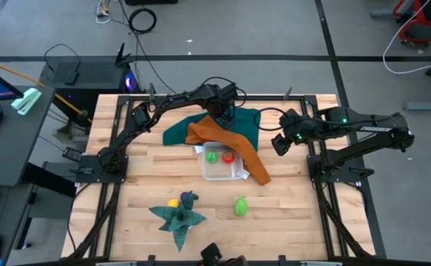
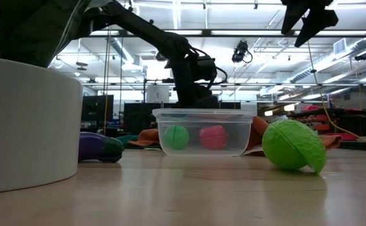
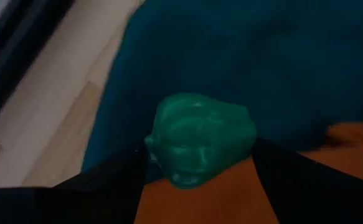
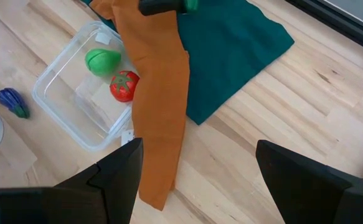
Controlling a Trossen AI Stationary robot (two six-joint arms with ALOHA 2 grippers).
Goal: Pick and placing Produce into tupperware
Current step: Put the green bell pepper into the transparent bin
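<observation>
My left gripper (image 1: 222,117) is over the far part of the long orange cloth (image 1: 233,148), where it lies on the teal cloth (image 1: 246,122), and is shut on a dark green toy pepper (image 3: 200,143). My right gripper (image 4: 197,180) hangs open, high over the table right of the tupperware (image 1: 222,174). That clear container stands on the wood and holds a light green piece (image 4: 102,60) and a red tomato (image 4: 124,86). Another light green piece (image 1: 240,205) lies nearer the front edge. A yellow piece (image 1: 172,202) and a purple one (image 1: 190,197) rest by the star-shaped plant (image 1: 178,218). My left gripper pinches the dark green pepper between its two fingers (image 3: 106,183), one on each side of its body (image 3: 159,140). The pepper sits over the orange and teal cloths; whether it is lifted clear of them I cannot tell.
The star-shaped dark green plant stands in a white round pot (image 2: 26,125) at the near left. The orange cloth runs slantwise past the tupperware's right side. Bare wood (image 1: 296,199) lies at the near right.
</observation>
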